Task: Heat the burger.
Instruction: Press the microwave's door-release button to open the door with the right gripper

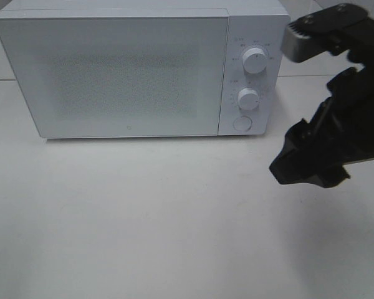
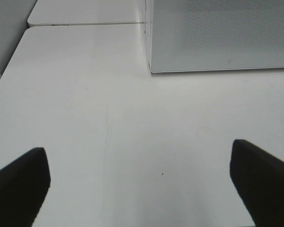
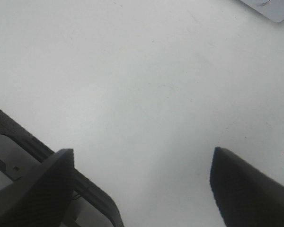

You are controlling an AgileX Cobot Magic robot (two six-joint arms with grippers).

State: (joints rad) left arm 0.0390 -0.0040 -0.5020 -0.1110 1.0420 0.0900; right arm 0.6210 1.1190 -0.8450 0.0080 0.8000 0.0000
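Exterior high: microwave [image 1: 131,75] door shut, burger unseen. Both spread, empty: left tool [image 2: 139,184], right tool [image 3: 142,189]. Likely next: right tool presses round button [image 1: 242,123] squarely, gently.

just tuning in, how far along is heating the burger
Done: nothing for certain. The microwave has its door shut and no burger shows, so I cannot tell whether it is inside. In hand: nothing; the left gripper and right gripper are open and empty over the table. Left: probably loading it, if not yet inside, and setting the knobs.
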